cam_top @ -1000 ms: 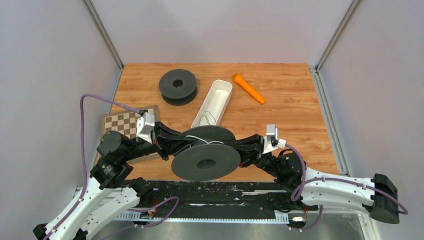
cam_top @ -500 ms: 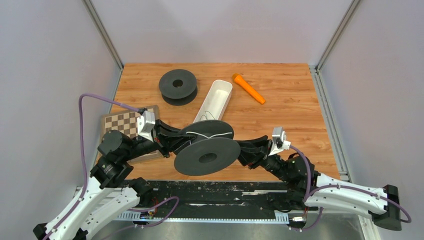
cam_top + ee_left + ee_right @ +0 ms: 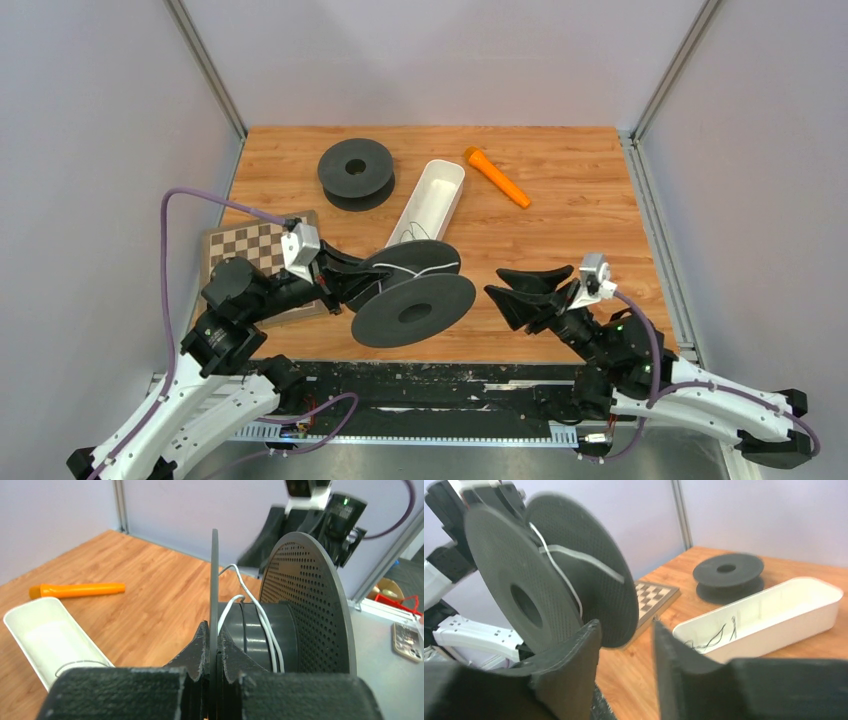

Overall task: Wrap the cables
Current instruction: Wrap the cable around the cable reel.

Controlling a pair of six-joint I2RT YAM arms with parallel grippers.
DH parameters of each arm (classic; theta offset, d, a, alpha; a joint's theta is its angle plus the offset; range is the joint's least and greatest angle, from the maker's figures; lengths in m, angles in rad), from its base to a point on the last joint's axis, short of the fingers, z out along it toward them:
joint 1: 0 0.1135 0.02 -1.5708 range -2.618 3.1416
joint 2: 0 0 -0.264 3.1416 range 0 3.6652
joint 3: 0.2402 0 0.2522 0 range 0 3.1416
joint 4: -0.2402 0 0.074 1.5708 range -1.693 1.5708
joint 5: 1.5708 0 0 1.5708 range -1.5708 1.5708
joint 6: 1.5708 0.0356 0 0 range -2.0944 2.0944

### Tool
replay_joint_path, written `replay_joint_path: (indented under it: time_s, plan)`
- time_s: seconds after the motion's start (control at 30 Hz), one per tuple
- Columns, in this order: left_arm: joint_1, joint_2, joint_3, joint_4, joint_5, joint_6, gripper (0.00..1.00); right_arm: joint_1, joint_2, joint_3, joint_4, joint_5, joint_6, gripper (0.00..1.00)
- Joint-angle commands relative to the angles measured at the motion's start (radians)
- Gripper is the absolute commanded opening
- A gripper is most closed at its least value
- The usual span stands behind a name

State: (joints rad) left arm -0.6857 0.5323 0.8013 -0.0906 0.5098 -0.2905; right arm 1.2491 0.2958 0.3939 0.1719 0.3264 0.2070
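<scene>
My left gripper [image 3: 360,283] is shut on the thin far flange of a black spool [image 3: 412,311] and holds it tilted above the table. In the left wrist view the fingertips [image 3: 206,639] pinch that flange edge. A whitish cable [image 3: 432,272] runs round the spool's hub and also shows in the left wrist view [image 3: 265,626] and the right wrist view [image 3: 558,571]. A dark thin cable [image 3: 414,238] lies loose in the white tray [image 3: 443,184]. My right gripper [image 3: 492,282] is open and empty, a little right of the spool, apart from it.
A second black spool [image 3: 356,172] lies at the back left. An orange marker [image 3: 497,177] lies at the back, right of the tray. A small checkerboard [image 3: 243,246] lies by the left arm. Walls stand close on both sides.
My right gripper has let go of the spool, opened and drawn back to the right. The spool stays in my left gripper and has shifted slightly left.
</scene>
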Motion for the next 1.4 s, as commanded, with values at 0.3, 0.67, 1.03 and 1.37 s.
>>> replay_joint_path:
  time_s: [0.3, 0.67, 1.03, 1.37]
  plan:
    - [0.003, 0.006, 0.085, -0.042, 0.223, 0.042, 0.00, 0.006, 0.210, 0.454, -0.323, -0.152, -0.245, 0.77]
    - [0.003, 0.020, 0.074, 0.010, 0.228, 0.012, 0.00, 0.005, 0.372, 0.505, -0.317, -0.276, -0.216, 0.21]
    - [0.003, 0.031, 0.081, 0.018, 0.215, 0.011, 0.00, 0.005, 0.361, 0.386, -0.267, -0.353, -0.137, 0.36]
    - [0.003, 0.035, 0.078, 0.031, 0.204, 0.004, 0.00, 0.004, 0.374, 0.316, -0.190, -0.422, -0.112, 0.36]
